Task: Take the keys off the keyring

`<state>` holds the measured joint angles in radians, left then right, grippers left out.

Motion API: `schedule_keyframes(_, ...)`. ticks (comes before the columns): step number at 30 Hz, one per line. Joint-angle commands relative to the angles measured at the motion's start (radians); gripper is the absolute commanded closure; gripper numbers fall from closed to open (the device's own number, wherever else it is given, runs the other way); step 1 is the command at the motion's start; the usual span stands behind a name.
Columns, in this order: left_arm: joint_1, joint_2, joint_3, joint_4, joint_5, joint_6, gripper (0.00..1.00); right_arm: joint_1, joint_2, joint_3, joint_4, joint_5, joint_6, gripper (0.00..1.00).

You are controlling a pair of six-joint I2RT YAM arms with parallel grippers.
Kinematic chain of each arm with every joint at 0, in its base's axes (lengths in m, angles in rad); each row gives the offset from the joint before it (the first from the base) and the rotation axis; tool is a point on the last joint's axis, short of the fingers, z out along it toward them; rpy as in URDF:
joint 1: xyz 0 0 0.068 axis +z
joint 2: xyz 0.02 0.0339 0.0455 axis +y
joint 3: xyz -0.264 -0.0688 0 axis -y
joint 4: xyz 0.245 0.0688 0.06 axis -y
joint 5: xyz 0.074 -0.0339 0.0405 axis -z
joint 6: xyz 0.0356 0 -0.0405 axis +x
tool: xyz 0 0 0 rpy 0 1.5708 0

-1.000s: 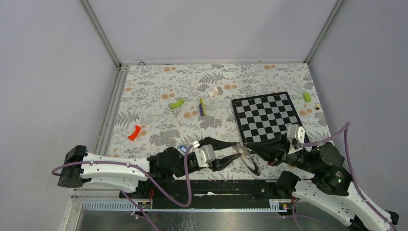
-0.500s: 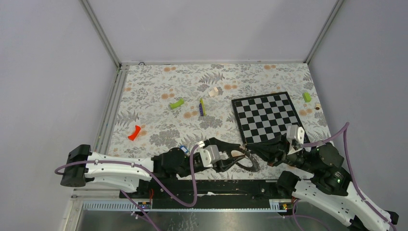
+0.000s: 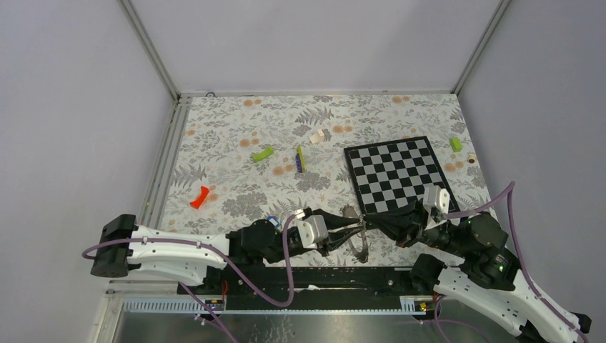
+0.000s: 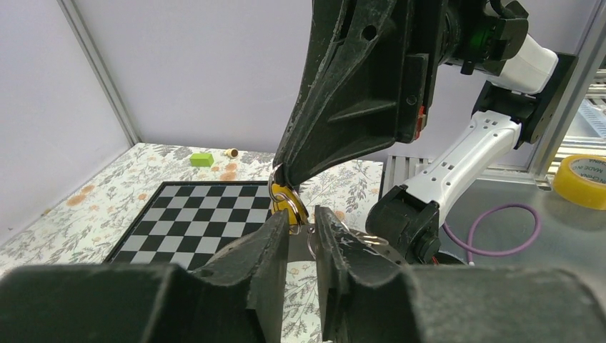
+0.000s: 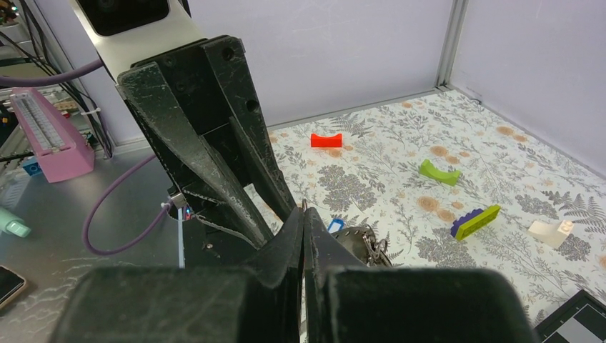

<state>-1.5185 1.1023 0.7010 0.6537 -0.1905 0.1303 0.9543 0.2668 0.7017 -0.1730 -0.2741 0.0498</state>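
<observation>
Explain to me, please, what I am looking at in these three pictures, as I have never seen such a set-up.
These are two robot arms, a left arm and a right arm, each ending in two fingers. One picture looks down from above and behind them; the others come from a camera on each wrist. On the flowered table lie a chessboard, a red block, lime-green blocks, a yellow-green and purple stick and a blue key tag. The right fingers are pinched shut on the keyring, from which a yellow-tagged key hangs. The left fingers sit either side of that key; whether they grip it yet is unclear.
</observation>
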Motion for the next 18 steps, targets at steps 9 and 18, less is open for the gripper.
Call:
schedule_keyframes(9, 0.001, 0.004, 0.04, 0.076, 0.0, -0.006, 0.87, -0.003, -0.027, 0.007, 0.075, -0.008, 0.019, 1.0)
schedule_keyframes(18, 0.001, 0.011, 0.046, 0.077, 0.003, 0.003, 1.0, -0.003, -0.043, 0.003, 0.066, 0.0, 0.024, 1.0)
